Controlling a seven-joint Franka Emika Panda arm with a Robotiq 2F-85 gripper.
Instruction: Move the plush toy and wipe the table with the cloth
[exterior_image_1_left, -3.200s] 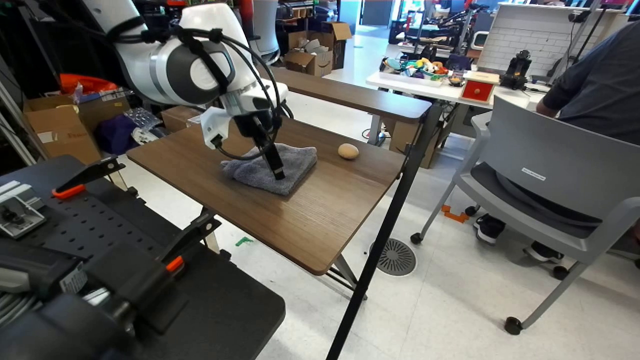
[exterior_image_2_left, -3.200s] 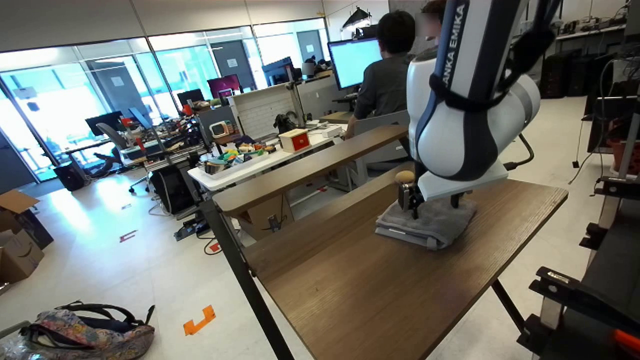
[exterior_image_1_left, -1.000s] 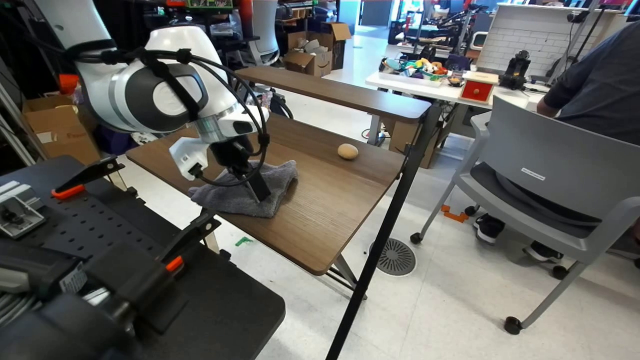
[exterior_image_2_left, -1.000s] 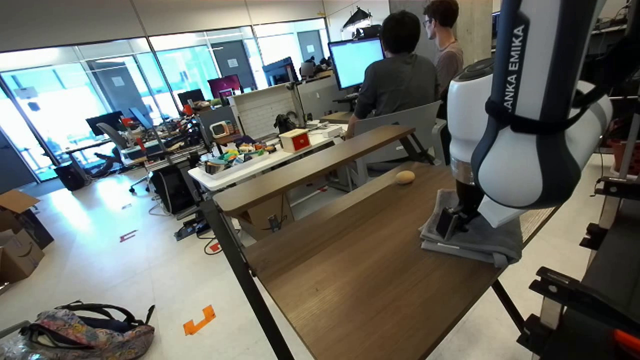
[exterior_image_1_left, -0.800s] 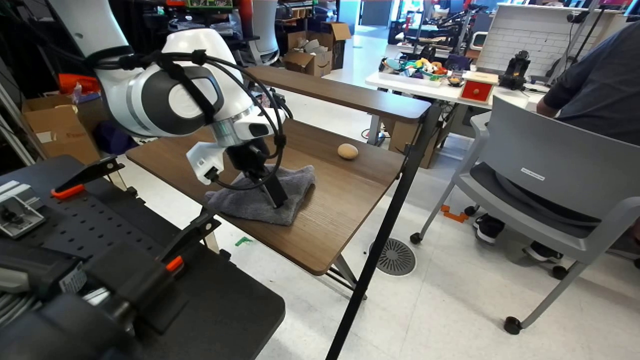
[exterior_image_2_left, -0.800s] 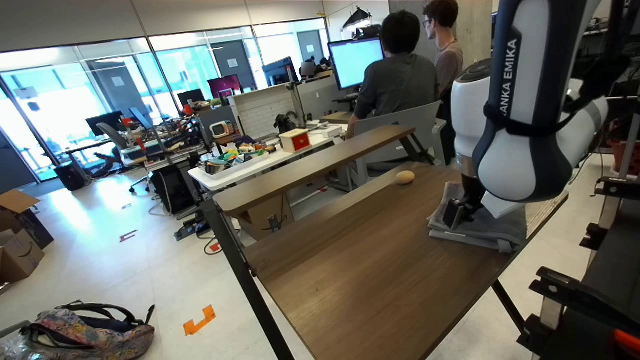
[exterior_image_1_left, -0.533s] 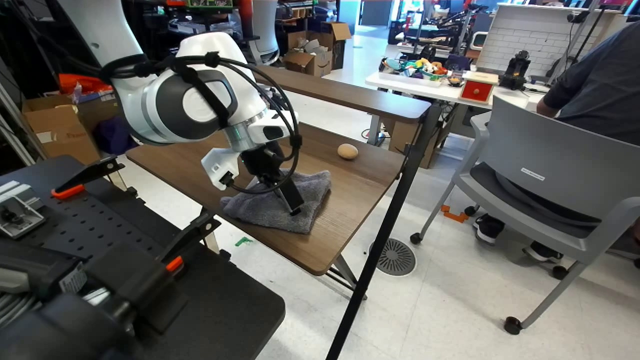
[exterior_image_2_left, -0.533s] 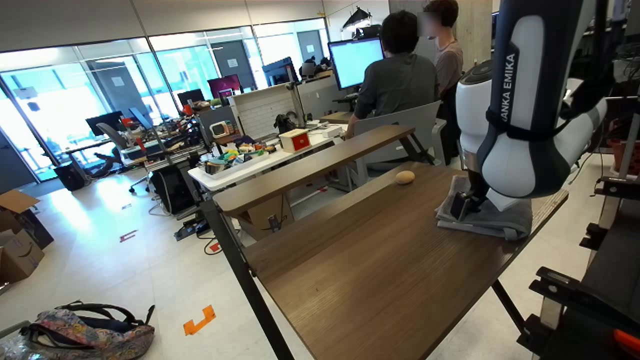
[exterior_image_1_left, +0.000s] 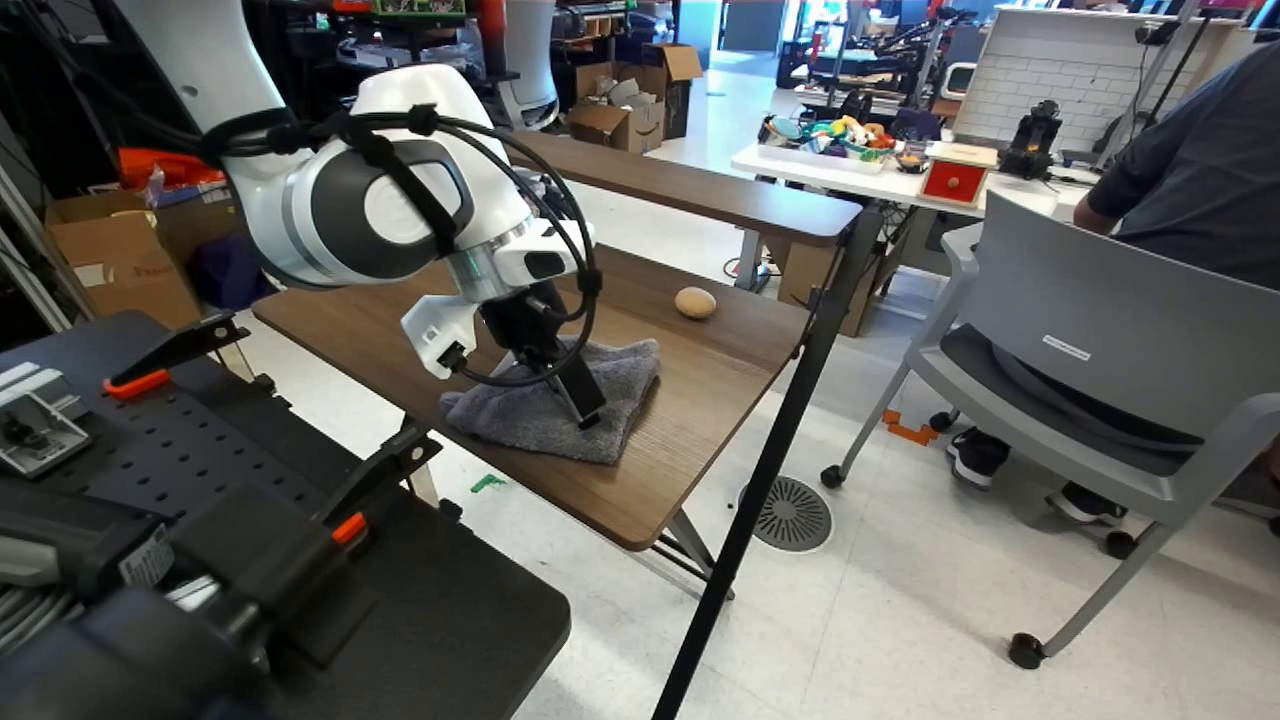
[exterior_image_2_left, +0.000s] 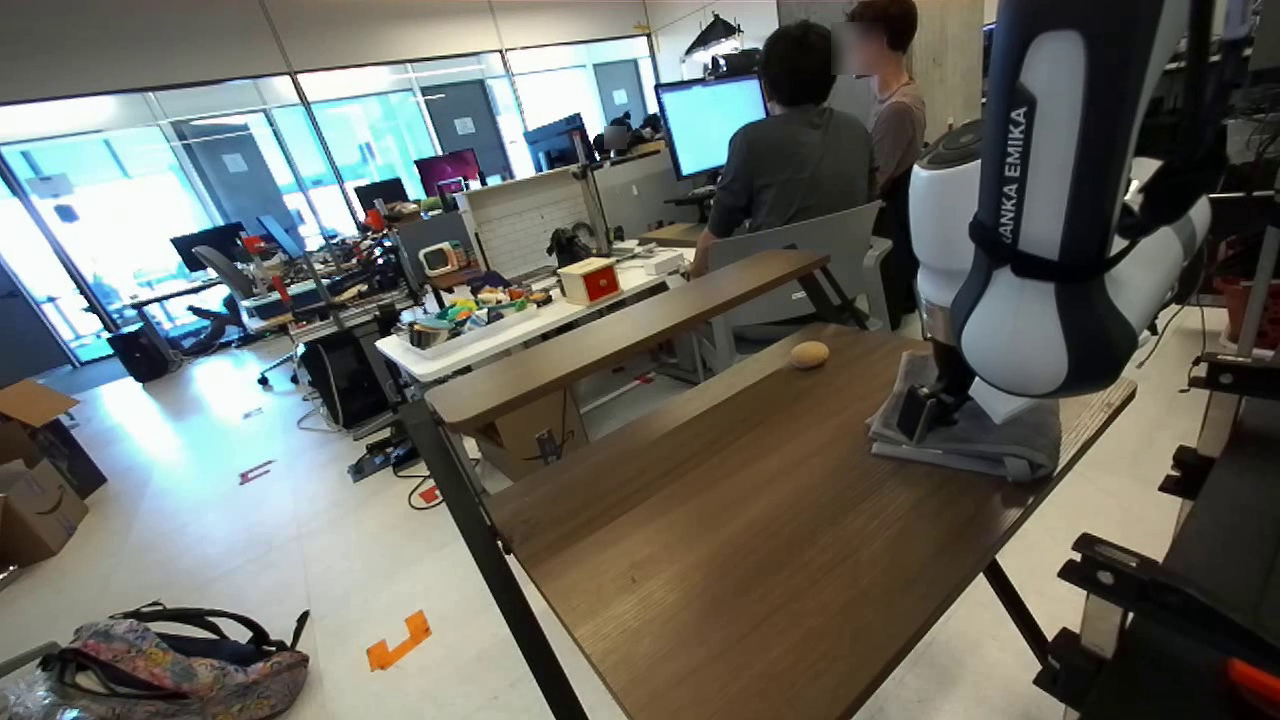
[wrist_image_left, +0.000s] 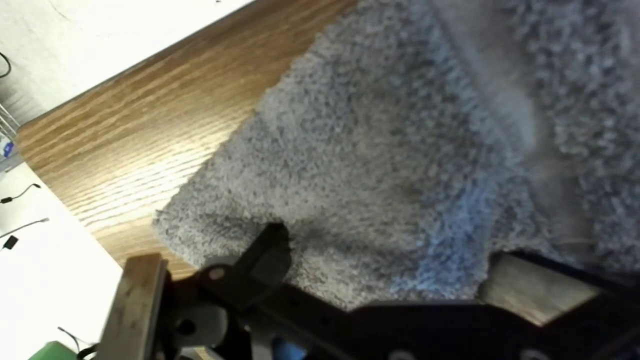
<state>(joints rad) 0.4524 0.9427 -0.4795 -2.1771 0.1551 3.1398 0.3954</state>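
Observation:
The grey cloth (exterior_image_1_left: 500, 418) lies rumpled on the dark brown table (exterior_image_1_left: 690, 400), close to the side by the black cart. My gripper (wrist_image_left: 390, 245) points down onto it, jaws wide apart, tips pressed against the fabric. Between the fingers (wrist_image_left: 270, 250) the cloth (wrist_image_left: 350, 150) runs flat, not pinched. In an exterior view the near finger (exterior_image_2_left: 915, 415) rests on the cloth's edge. The tan plush toy (exterior_image_1_left: 696, 303) sits apart from cloth and gripper, toward the table's shelf side; the same plush toy (exterior_image_2_left: 809, 355) is out of the wrist view.
A raised brown shelf (exterior_image_1_left: 690, 190) runs along the table's far side, on a slanted black post (exterior_image_1_left: 770, 470). A black cart (exterior_image_1_left: 440, 610) with clamps stands close by. A grey chair (exterior_image_1_left: 1110, 320) with a seated person is beyond the table's end.
Over the last second my gripper and the cloth under it slid together along the table, rightward in both exterior views. Since half a second ago they have hardly moved. The plush toy stayed put.

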